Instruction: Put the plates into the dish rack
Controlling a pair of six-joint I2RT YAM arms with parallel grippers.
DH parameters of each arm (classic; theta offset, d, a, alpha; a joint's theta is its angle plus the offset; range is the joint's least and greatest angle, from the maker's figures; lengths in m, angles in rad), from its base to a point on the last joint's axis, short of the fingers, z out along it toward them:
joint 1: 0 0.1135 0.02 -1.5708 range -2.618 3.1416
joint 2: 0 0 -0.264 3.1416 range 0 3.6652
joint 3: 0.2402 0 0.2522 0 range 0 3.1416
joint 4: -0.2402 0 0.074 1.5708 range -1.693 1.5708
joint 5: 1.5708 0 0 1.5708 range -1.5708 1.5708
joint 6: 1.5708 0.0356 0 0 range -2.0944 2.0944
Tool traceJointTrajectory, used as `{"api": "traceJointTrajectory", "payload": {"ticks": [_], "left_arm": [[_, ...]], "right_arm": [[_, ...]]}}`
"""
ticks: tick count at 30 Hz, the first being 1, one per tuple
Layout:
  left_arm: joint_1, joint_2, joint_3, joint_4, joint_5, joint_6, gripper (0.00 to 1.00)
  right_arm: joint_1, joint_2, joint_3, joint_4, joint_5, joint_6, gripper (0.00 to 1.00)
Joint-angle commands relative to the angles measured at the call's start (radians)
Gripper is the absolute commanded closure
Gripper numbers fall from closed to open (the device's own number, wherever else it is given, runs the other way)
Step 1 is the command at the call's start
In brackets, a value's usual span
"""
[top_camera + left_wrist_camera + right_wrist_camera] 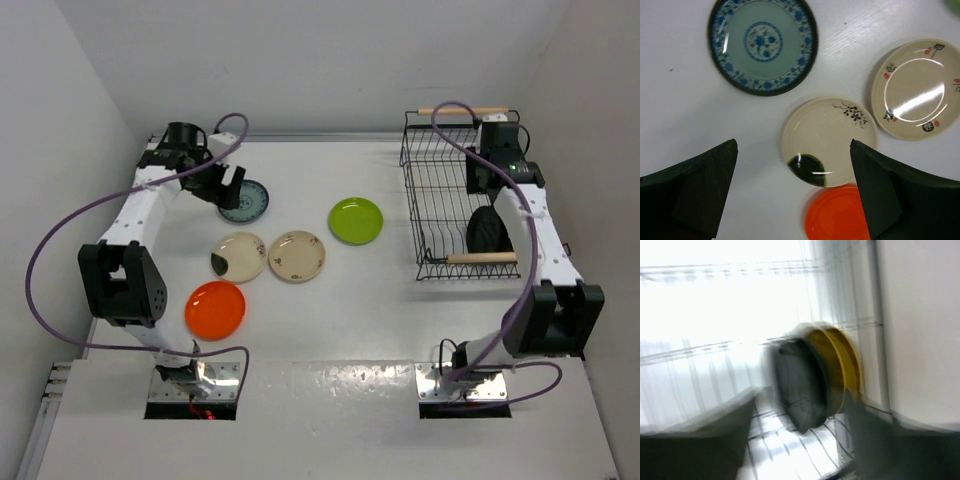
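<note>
Five plates lie on the table: teal patterned [245, 201], cream with a dark patch [239, 257], cream with small marks [297, 256], lime green [356, 220] and orange-red [215, 309]. My left gripper [230, 188] hovers open and empty at the teal plate's left edge. In its wrist view the teal plate [762, 44], both cream plates [830, 141] [917, 89] and the orange-red plate [840, 212] lie below the gripper [792, 192]. The dish rack [425, 190] stands at the right. My right gripper [487, 178] is above it, partly open, over an upright black plate [800, 385] and yellow-rimmed plates [842, 365].
The rack's wooden handles [482, 258] lie at its near and far ends. The right wrist view is motion-blurred. White walls close in the table at the left, back and right. Purple cables loop from both arms.
</note>
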Motion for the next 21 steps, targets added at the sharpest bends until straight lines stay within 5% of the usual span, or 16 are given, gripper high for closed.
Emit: {"api": "traceJointTrajectory", "payload": {"ticks": [1,2,4,5,6,7,10,12,13,14,16,17,18,19,21], "left_arm": [[0.086,-0.093,-0.022,0.025,-0.042,-0.033,0.0],[0.105,-0.093,-0.032,0.025,-0.063,-0.034,0.0],[0.153,-0.119,-0.063,0.034,-0.105,-0.047,0.0],[0.166,-0.134,-0.074,0.034,-0.122,-0.047,0.0],[0.178,-0.143,-0.098,0.034,-0.132,-0.047,0.02],[0.204,-0.165,-0.112,0.034,-0.132,-0.038,0.03],[0.253,-0.196,-0.175,0.034,-0.132,-0.014,0.14],[0.272,-0.21,-0.207,0.034,-0.157,-0.014,0.33],[0.283,-0.222,-0.242,0.034,-0.157,-0.014,0.38],[0.302,-0.222,-0.261,0.034,-0.168,-0.014,0.47],[0.321,-0.231,-0.305,0.034,-0.168,-0.014,0.47],[0.336,-0.24,-0.319,0.034,-0.168,-0.014,0.47],[0.336,-0.24,-0.33,0.034,-0.168,-0.014,0.47],[0.347,-0.24,-0.35,0.034,-0.177,-0.014,0.47],[0.356,-0.249,-0.368,0.045,-0.177,-0.003,0.47]], "right_arm": [[0.071,-0.132,0.128,-0.043,-0.362,0.189,0.66],[0.073,-0.144,0.125,-0.011,-0.505,0.238,0.89],[0.134,-0.137,0.102,0.055,-0.907,0.334,0.92],[0.165,-0.106,0.122,0.049,-0.925,0.347,0.91],[0.193,-0.085,0.13,0.043,-0.856,0.361,0.83],[0.284,-0.039,0.137,0.034,-0.814,0.372,0.62],[0.389,0.007,0.092,0.066,-0.656,0.418,0.31],[0.444,0.009,0.058,0.135,-0.567,0.509,0.27],[0.466,0.006,-0.032,0.172,-0.533,0.539,0.3],[0.53,0.004,-0.062,0.245,-0.528,0.576,0.45],[0.555,0.024,-0.128,0.325,-0.492,0.614,0.91],[0.597,0.053,-0.133,0.348,-0.487,0.642,0.91],[0.61,0.088,-0.134,0.364,-0.487,0.675,0.87],[0.616,0.108,-0.134,0.385,-0.503,0.701,0.58],[0.642,0.188,-0.127,0.399,-0.527,0.734,0.48]]}}
